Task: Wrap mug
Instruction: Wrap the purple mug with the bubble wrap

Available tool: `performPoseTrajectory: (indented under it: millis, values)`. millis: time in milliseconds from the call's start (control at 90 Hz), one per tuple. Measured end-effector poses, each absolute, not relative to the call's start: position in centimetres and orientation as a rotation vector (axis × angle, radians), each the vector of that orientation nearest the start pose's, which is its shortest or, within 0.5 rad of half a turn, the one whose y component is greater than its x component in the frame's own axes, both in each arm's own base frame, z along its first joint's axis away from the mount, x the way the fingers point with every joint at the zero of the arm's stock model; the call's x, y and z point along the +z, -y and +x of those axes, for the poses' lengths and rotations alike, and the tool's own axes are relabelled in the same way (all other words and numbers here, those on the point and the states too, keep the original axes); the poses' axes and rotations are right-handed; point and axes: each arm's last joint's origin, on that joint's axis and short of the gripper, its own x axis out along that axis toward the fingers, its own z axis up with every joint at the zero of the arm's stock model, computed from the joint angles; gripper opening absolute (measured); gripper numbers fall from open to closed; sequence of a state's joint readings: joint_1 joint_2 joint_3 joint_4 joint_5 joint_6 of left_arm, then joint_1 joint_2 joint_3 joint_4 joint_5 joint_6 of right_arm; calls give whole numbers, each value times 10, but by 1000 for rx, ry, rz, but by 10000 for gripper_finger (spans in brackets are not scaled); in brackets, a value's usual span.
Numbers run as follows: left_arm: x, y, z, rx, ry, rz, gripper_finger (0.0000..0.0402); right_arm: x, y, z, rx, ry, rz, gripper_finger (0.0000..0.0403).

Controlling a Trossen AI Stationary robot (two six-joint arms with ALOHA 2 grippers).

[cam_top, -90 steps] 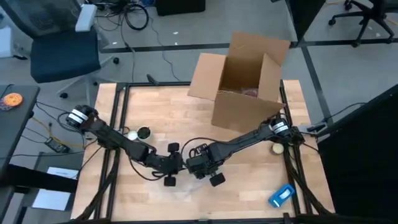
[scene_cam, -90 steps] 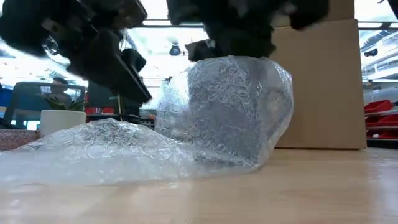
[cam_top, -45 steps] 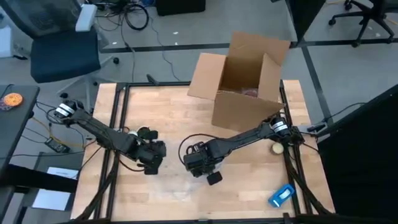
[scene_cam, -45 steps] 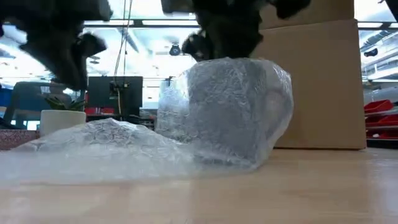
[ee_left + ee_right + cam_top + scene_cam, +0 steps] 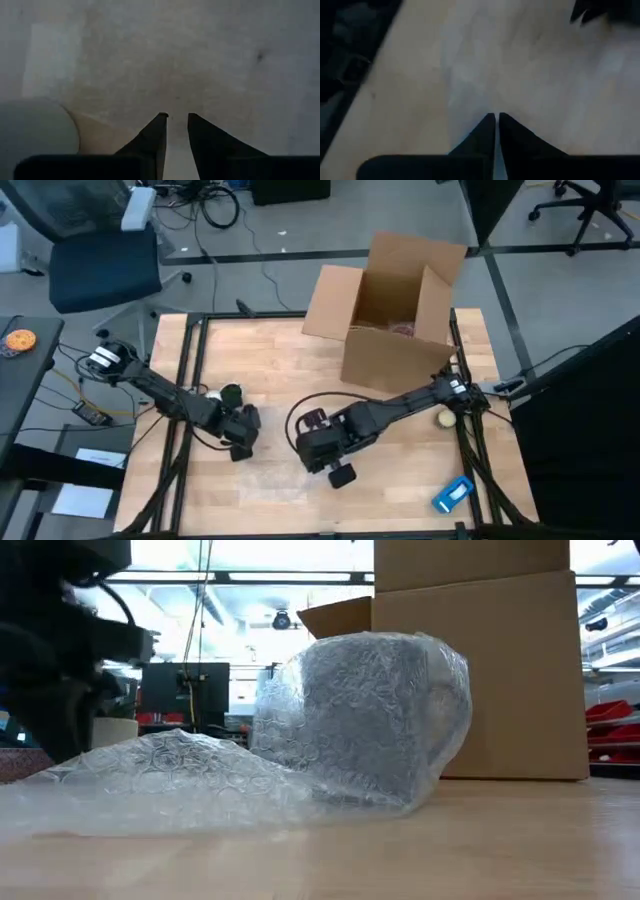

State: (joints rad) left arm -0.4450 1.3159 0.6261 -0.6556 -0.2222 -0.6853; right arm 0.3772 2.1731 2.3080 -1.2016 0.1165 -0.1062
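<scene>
Bubble-wrapped mug sits upright on table, in front of cardboard box. Right gripper fingers nearly together, hovering over wrap sheet. Left gripper slightly apart, off to side, holding nothing.

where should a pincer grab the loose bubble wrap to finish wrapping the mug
Probably the free flap of the wrap, which lies low on the table to one side of the mug in the low view. Grip its raised ridge from above, coming from the flap's side: it is thin and crumpled, the easiest part to pinch, and lifting there would fold it over the upright, already half-covered mug.
</scene>
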Motion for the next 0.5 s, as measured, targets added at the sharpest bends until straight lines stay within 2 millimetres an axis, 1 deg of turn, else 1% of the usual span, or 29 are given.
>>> performPoseTrajectory:
  millis: [89, 200, 378, 500]
  values:
    - [154, 79, 187, 298, -1202, -153, 63, 335, -166, 420, 278, -987, -360, 0]
    - [151, 70, 189, 337, -1187, -168, 63, 339, -168, 424, 274, -937, -342, 0]
    - [152, 57, 201, 295, -1125, -109, 63, 342, -169, 430, 268, -870, -311, 0]
    - [151, 50, 201, 266, -1160, -61, 66, 348, -174, 436, 328, -777, -248, 0]
